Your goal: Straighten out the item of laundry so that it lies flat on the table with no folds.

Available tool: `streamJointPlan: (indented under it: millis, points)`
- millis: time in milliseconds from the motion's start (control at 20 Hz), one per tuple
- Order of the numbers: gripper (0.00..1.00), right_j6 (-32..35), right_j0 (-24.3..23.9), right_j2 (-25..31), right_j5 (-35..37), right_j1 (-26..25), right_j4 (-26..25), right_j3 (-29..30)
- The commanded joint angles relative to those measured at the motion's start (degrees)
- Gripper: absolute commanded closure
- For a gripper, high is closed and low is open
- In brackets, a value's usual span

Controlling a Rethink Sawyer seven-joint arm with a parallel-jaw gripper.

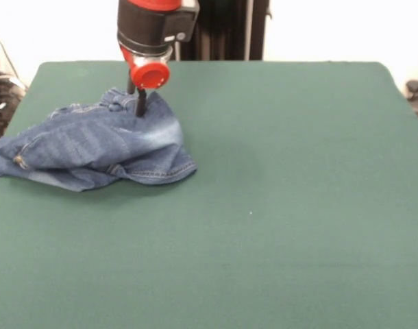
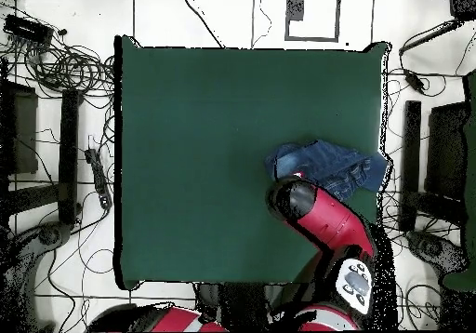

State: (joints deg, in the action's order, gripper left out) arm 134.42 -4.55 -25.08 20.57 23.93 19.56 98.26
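Looking from the left of the front view, we find the jeans [image 1: 92,147] bunched in a rumpled heap near the table's left edge, one pale corner trailing right to that edge. The denim is folded over itself in several layers, with an orange-stitched hem curling along the lower right of the pile, so we judge the flattening to be barely begun. Moving right, the gripper [image 1: 136,103] comes down from above onto the far right part of the heap, under a red and black wrist with a round red cap. Its dark fingers [image 1: 140,103] press into the cloth there, probably because that raised fold is the easiest place to catch and pull outward. We cannot tell how far the pincer is open, or whether it has hold of any denim, since the tips are sunk in the folds. Further right, the green table [image 1: 298,171] stretches bare, which gives room to draw the cloth out flat. In the overhead view the jeans [image 2: 325,166] again sit close to one side edge, with the arm [image 2: 325,219] reaching over them from the robot's base.
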Motion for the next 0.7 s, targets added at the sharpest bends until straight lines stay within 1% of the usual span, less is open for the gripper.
streamJointPlan:
  millis: [50, 250, 350, 450, 500, 700]
  points:
    - [0.0, 11.27, 2.09, 2.98, 3.53, -3.57, 1.73, 1.6]
    - [0.0, 12.11, 0.7, 6.48, -0.96, -6.49, 3.28, 2.52]
    - [0.0, 13.85, 1.95, 5.83, -0.69, -7.76, 4.23, 2.4]
    - [0.0, 15.83, 4.26, 3.12, 0.69, -8.34, 4.89, 2.24]
    - [0.0, 17.24, 6.53, -0.07, 1.95, -8.53, 4.92, 1.75]
    - [0.0, 15.59, 8.01, -3.29, 6.11, -4.33, 4.41, 2.9]
